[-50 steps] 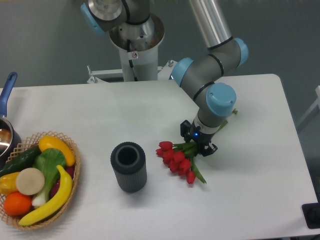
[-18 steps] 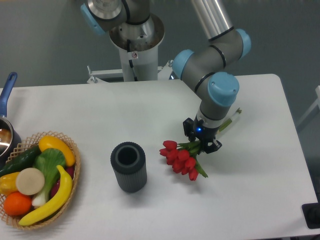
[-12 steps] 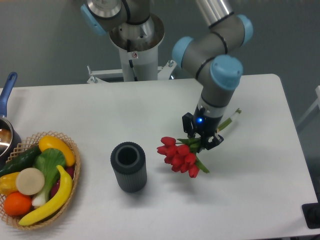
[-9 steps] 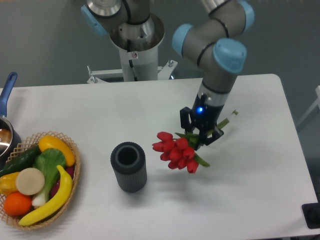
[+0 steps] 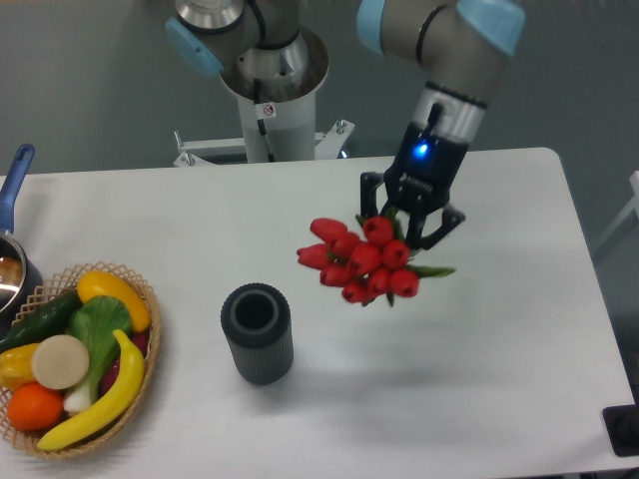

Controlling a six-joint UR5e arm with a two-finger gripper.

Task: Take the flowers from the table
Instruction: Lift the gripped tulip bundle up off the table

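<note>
White surface lies beneath the lifted flowers, a tight bunch of red tulips with green leaves, up in the air. Tilted halfway between straight down and level, the hand is clamped on their stems. Off to its lower left stand an empty dark ribbed cup and a wicker basket of fruit and vegetables.

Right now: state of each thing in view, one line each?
gripper: shut on the flowers, raised above the table
flowers: held, off the table, blooms hanging low
table: bare under the flowers
dark cylinder: upright, open top, nothing seen inside
wicker basket: full of fruit and vegetables
pot: mostly out of frame
</note>
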